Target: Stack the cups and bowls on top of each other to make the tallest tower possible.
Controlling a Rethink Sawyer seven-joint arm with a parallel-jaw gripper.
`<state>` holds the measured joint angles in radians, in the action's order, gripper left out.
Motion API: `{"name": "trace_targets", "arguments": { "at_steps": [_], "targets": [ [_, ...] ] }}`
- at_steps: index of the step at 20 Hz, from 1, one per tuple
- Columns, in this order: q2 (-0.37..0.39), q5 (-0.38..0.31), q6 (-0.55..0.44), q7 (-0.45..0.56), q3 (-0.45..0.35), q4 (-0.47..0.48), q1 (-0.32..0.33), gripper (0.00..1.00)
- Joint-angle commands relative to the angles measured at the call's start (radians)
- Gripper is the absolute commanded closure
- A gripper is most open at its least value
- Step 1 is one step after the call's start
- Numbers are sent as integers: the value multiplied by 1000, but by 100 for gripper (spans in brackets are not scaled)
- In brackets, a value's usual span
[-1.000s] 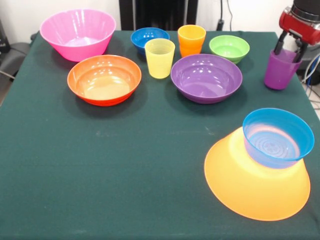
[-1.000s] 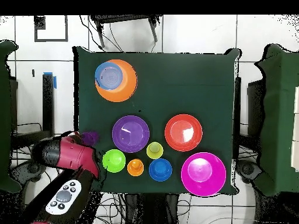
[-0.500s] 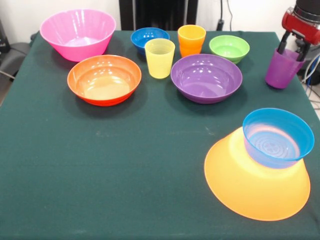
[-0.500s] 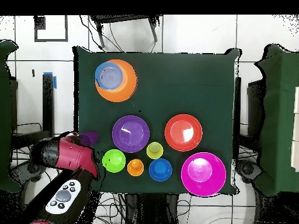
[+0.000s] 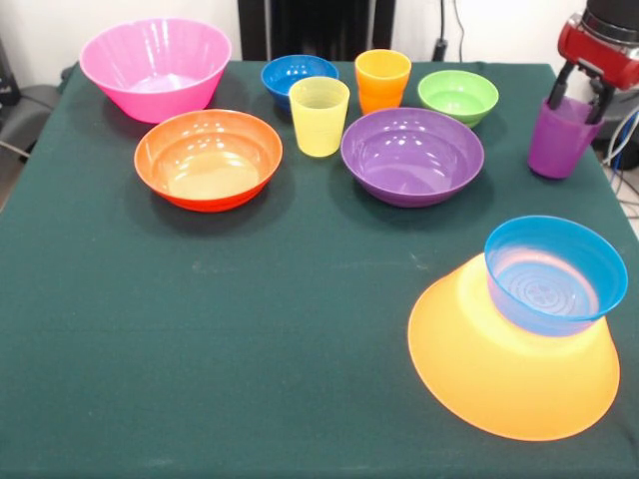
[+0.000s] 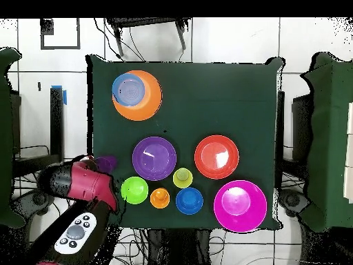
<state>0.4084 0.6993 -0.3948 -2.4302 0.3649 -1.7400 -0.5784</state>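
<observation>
A: Nothing else on the green table [image 5: 250, 329] has shifted; only the purple cup [image 5: 559, 140] has settled lower again at the far right edge.

B: Tower [image 5: 529, 329]?

A: Near right corner: upturned yellow-orange bowl [image 5: 499, 369], light blue bowl [image 5: 554, 271] on it.

B: Gripper [image 5: 581, 95]?

A: Fingers dip into the cup's mouth, spread wide open. A one-sided hold could let it tilt or slip when carried.

I see the tower [image 5: 514, 369] so far as an upturned yellow-orange bowl with a light blue bowl [image 5: 555, 271] upright on it. The purple cup [image 5: 559, 139] stands near the table edge; whether it touches the cloth I can't tell. Pink bowl [image 5: 155, 66], orange-red bowl [image 5: 208, 158] and purple bowl [image 5: 411, 155] sit upright. Dark blue bowl [image 5: 299, 74], green bowl [image 5: 457, 95], orange cup [image 5: 381, 79] and yellow cup [image 5: 319, 116] cluster between them, all upright.
</observation>
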Motion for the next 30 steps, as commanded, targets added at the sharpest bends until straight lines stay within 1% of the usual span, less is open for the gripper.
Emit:
{"name": "trace_targets", "arguments": {
  "at_steps": [1, 7, 11, 18, 26, 30],
  "targets": [
    [-48, -76, -11, -108, -17, 45, 24, 0],
    [-43, -110, -53, -85, 13, 61, 33, 0],
    [-24, -118, -72, -76, -8, 60, 52, 0],
    [-14, -122, -109, -79, -36, 91, 68, 0],
    [-11, -123, -137, -87, -44, 111, 68, 0],
    [-13, -118, -115, -91, -49, 105, 67, 0]
  ]
}}
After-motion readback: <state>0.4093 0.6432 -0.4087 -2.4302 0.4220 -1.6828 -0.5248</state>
